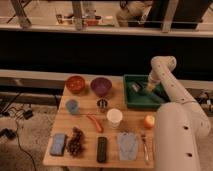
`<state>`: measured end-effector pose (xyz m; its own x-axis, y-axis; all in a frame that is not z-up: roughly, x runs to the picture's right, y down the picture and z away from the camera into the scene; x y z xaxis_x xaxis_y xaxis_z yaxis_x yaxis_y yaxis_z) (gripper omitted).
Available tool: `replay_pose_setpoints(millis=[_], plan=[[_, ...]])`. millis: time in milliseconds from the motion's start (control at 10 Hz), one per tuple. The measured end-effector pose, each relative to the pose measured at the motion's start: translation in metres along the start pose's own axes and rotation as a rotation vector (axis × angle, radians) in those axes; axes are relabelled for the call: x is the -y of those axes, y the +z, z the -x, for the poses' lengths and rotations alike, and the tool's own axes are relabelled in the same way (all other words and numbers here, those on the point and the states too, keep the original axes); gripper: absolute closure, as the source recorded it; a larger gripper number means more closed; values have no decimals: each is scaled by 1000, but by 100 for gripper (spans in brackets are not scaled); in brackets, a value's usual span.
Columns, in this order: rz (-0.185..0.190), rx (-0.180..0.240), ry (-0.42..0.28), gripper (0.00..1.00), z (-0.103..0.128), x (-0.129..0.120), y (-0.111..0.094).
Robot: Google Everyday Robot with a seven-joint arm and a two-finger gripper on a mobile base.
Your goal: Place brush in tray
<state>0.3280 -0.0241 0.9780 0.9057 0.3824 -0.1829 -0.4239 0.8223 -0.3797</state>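
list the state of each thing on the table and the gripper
gripper: shut, down inside the tray
brush: lying in the tray beside the gripper; whether it is held cannot be told
tray: upright at the table's back right
orange bowl: upright
purple bowl: upright
white cup: upright
remote: lying flat
fork: lying flat

1. My hand point(148, 89) hangs shut inside the green tray point(131, 101), its raised rim walling it in.
2. I see bare counter point(131, 119) between tray and cup point(114, 118).
3. My arm's white body point(177, 137) blocks the right edge.
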Motion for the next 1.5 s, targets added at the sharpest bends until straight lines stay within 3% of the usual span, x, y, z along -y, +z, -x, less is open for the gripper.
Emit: replay_pose_setpoints(millis=[1500], plan=[[-1,-1,2,98,-1,0,0]])
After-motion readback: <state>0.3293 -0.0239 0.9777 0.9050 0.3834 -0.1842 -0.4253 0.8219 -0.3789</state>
